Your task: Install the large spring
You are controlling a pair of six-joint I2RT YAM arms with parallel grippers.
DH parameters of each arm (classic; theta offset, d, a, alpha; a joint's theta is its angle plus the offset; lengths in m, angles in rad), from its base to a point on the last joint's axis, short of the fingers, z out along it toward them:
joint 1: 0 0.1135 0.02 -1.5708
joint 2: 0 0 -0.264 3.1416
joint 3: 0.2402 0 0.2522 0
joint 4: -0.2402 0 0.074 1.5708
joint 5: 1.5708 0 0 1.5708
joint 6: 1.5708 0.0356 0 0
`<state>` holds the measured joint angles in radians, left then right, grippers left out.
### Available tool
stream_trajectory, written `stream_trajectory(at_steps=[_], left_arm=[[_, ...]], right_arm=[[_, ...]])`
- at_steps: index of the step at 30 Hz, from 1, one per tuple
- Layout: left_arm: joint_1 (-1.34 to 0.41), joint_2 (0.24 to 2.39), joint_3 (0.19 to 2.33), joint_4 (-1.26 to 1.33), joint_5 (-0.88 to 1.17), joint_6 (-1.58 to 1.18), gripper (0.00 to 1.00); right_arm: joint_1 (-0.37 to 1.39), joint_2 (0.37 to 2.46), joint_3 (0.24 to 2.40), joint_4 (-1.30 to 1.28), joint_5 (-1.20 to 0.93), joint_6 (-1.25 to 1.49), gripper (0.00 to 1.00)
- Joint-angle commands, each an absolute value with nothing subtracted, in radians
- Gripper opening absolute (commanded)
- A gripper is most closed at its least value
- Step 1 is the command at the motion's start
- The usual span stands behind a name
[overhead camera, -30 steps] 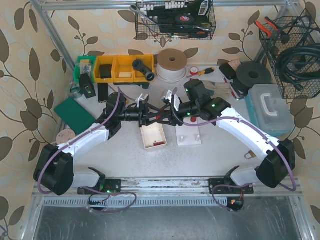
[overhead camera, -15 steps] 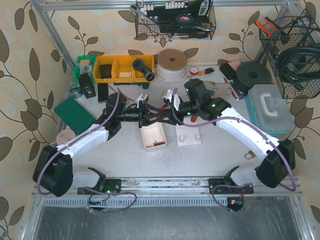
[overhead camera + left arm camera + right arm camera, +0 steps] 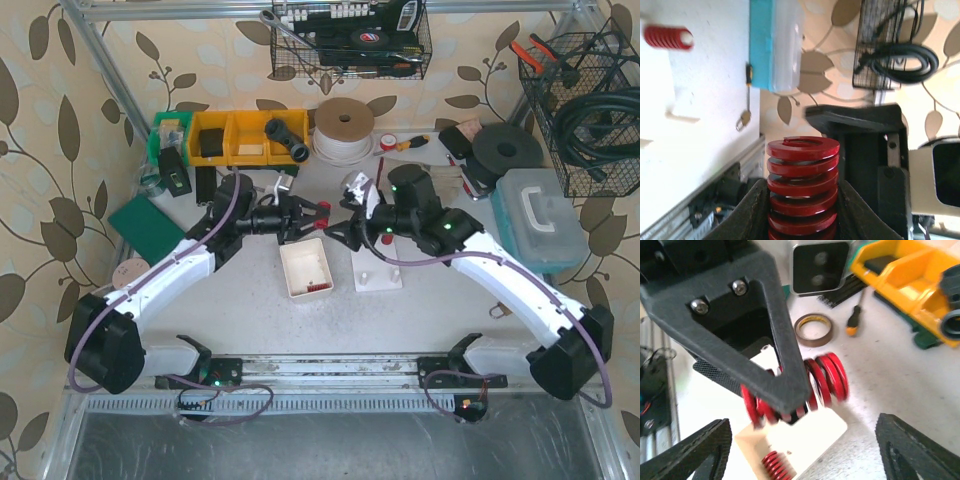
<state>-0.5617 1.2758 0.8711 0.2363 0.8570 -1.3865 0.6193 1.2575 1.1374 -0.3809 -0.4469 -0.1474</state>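
Parted since before: left end effector [image 3: 318, 214] pinches the large red coil spring [image 3: 802, 182]; right end effector [image 3: 338, 233] is spread, seemingly empty. Seating it on the white peg base [image 3: 378, 277] just beside the right end effector remains.

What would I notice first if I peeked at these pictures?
The fat red spring jumps out first, gripped by the left tool over the middle of the table. Next come the bright yellow bins at the back left, and the right tool, wide open right beside the spring.
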Motion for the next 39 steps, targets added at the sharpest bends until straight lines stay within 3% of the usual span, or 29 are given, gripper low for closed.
stream_trajectory(at_steps=[1, 10, 13, 15, 18, 20, 26, 31, 39], left_arm=[[-0.547, 1.248, 0.958, 0.078, 0.702, -1.321, 0.0], [-0.548, 1.262, 0.989, 0.1, 0.701, -1.309, 0.0], [-0.545, 1.301, 1.055, 0.039, 0.849, -1.16, 0.0], [-0.546, 1.291, 1.112, -0.149, 0.892, -0.94, 0.0], [-0.58, 1.204, 1.176, -0.593, 0.644, -0.47, 0.0], [-0.618, 1.144, 1.118, -0.668, 0.462, -0.322, 0.0], [-0.668, 0.958, 0.807, -0.409, 0.38, -0.154, 0.0], [-0.761, 0.95, 0.825, -0.402, 0.201, -0.058, 0.0], [-0.856, 0.932, 0.821, -0.375, 0.047, -0.016, 0.0]], right_arm=[[0.609, 1.192, 1.104, -0.304, -0.315, -0.02, 0.79], [0.623, 1.156, 1.043, -0.237, -0.247, 0.067, 0.78], [0.586, 1.147, 1.09, -0.315, -0.217, 0.15, 0.73], [0.501, 1.164, 1.142, -0.382, -0.347, 0.268, 0.71], [0.341, 1.286, 1.273, -0.547, -0.666, 0.418, 0.69], [0.298, 1.382, 1.372, -0.718, -0.79, 0.437, 0.7], [0.295, 1.435, 1.402, -0.8, -1.009, 0.572, 0.71], [0.348, 1.453, 1.315, -0.757, -1.11, 0.657, 0.7], [0.539, 1.59, 1.363, -0.828, -1.018, 0.645, 0.7]])
